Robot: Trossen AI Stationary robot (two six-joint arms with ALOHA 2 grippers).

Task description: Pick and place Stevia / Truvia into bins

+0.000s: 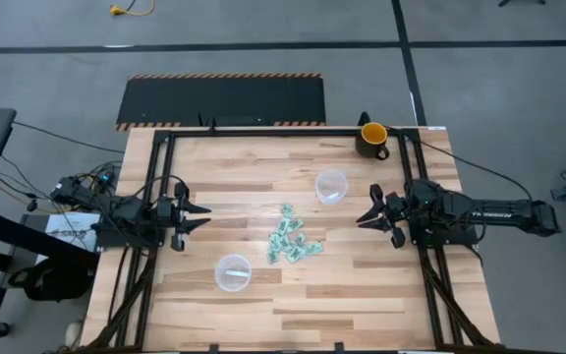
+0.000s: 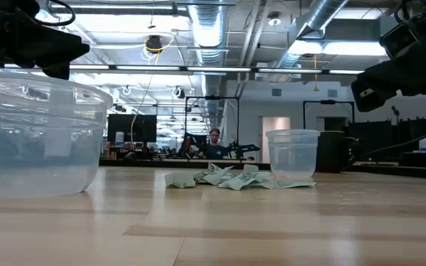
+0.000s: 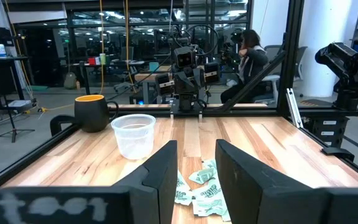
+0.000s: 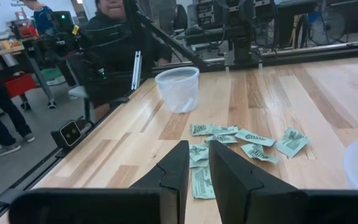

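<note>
Green-and-white Stevia sachets point(image 1: 293, 239) lie heaped mid-desk, between two upright clear cups: far cup point(image 1: 331, 186), near cup point(image 1: 233, 272).

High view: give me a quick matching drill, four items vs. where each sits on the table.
Items:
1. sachets
2. dark mug
3. left gripper
4. right gripper

Places:
A. far right corner of the table
B. heaped mid-table between the two cups
C. left of the heap, empty, jaws apart
D. right of the heap, empty, jaws apart

Pairs: 1-B, 2-A, 3-C, 4-D
</note>
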